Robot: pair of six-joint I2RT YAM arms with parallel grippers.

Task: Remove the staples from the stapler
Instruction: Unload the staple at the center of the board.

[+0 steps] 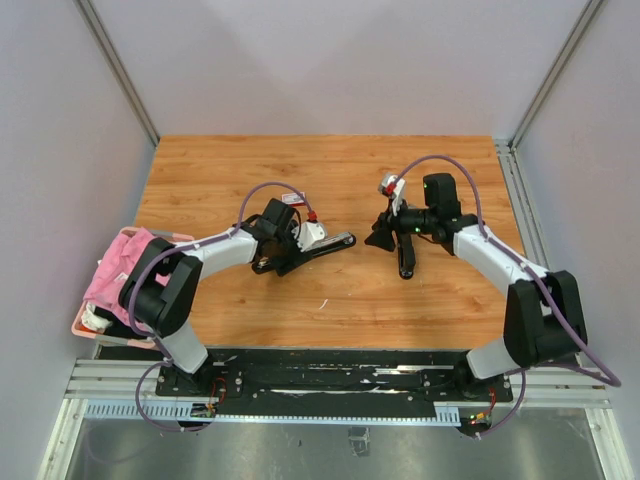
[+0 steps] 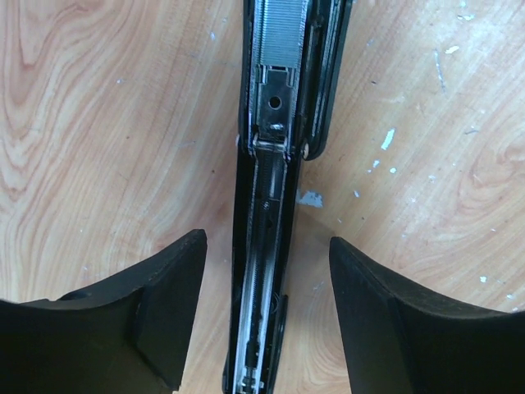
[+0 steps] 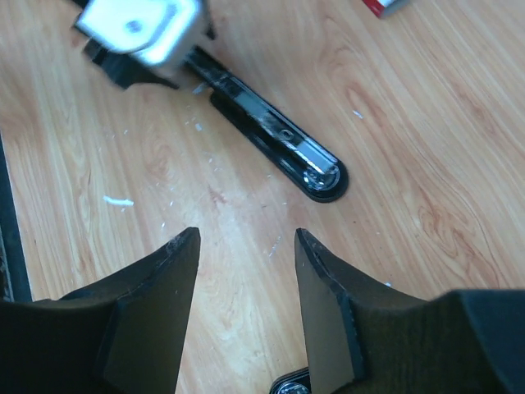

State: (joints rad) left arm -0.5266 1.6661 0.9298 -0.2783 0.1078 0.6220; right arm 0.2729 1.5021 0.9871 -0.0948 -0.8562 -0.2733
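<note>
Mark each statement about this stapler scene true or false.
1. The stapler lies open on the table. True.
2. The left tool is clamped on the stapler. False: its fingers stand apart on either side, not touching it.
3. A strip of staples sits in the stapler's channel. True.
4. The right tool grips the stapler's tip. False: it is open, empty and apart from it.

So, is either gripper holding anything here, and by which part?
Nothing is held. The left gripper stands open astride the stapler, clear of it; the right gripper is open and empty, short of it.
</note>
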